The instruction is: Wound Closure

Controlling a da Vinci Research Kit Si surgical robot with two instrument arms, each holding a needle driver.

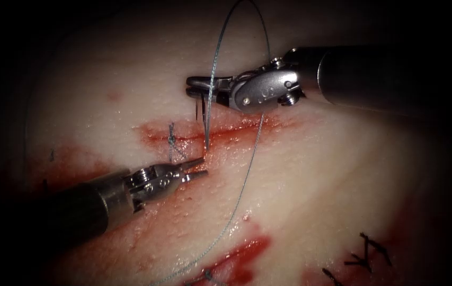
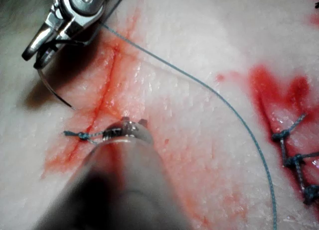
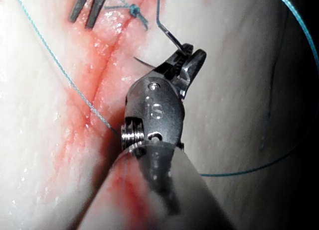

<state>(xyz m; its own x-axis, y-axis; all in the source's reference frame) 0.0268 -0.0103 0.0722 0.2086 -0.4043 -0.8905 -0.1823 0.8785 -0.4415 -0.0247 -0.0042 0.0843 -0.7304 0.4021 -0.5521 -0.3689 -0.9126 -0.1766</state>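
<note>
On the pale, red-stained slab of pork-belly tissue (image 1: 342, 175), going left to right in the endoscope view, the left arm's small steel hand (image 1: 198, 167) lies low just below the cut, its two thin jaws slightly parted and holding nothing, the tips below where the needle hangs in the air. Just left of those tips one finished blue knotted stitch (image 1: 171, 139) already crosses the long red cut (image 1: 220, 135), so at least one stitch of this closure looks done, while the stretch of cut running on to the right lies unstitched. Next comes the thin curved steel needle (image 1: 205, 124), its point free in the air, off to the side of the cut. The right arm's steel hand (image 1: 198, 85) is clamped on the needle near its tail end, above the cut. The fine blue-grey thread (image 1: 247, 175) arcs up over that hand and trails loosely down across the tissue.
</note>
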